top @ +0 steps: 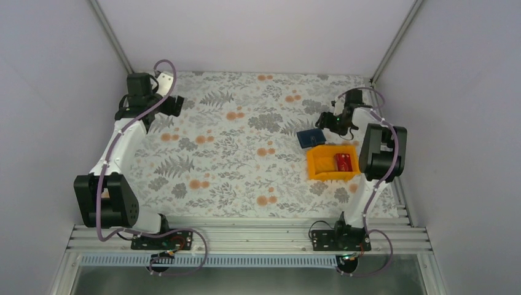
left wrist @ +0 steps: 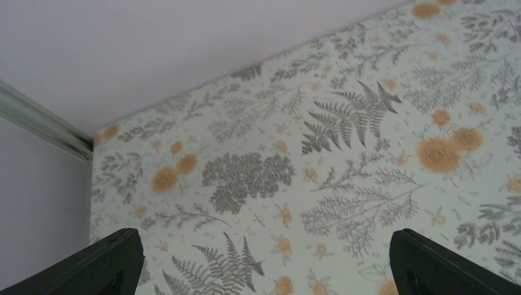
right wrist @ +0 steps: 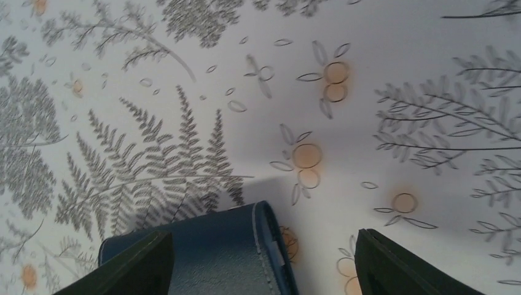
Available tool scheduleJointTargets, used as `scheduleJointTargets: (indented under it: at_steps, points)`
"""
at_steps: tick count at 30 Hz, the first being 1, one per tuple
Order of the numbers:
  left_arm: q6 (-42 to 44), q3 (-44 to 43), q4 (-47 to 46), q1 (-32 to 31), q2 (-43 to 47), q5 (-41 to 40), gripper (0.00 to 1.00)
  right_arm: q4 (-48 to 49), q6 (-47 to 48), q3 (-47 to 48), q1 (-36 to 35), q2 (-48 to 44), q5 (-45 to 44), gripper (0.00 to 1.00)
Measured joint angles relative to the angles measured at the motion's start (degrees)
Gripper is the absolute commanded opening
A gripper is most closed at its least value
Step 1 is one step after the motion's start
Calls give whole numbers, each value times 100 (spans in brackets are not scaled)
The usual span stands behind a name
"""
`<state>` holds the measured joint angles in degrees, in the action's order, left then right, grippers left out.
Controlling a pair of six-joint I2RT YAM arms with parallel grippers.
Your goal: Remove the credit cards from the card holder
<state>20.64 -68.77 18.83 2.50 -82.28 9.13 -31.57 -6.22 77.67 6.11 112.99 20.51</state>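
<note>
The card holder point(top: 310, 137) is a flat dark blue wallet lying on the floral cloth just behind the orange bin point(top: 321, 167). A red box lies inside the bin. The cards are hidden. My right gripper point(top: 332, 122) hovers over the holder's far right edge. In the right wrist view it point(right wrist: 264, 270) is open, with the holder point(right wrist: 221, 252) between its fingers on the left side and not gripped. My left gripper point(top: 174, 104) is at the far left, open and empty, and the left wrist view point(left wrist: 270, 270) shows cloth and walls.
The orange bin sits at the right, close to the right arm's elbow point(top: 381, 150). White walls enclose the floral cloth point(top: 233, 153) on three sides. A metal rail point(top: 246, 236) runs along the near edge.
</note>
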Motion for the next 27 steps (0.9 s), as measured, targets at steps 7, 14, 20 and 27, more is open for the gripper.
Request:
scheduleJointTargets:
  at_steps: [7,14,20,27]
  points:
    - [85,-37,463,0,-17,81,100,-173,166,0,-68,81,387,73]
    - [260,-219,717,2,-31,170,100,-422,286,-22,-107,221,470,54]
    - [404,-227,955,0,-31,374,100,-476,317,-22,-455,323,752,31]
    - [492,-225,1091,0,-28,468,100,-160,-85,122,-1493,553,1469,4]
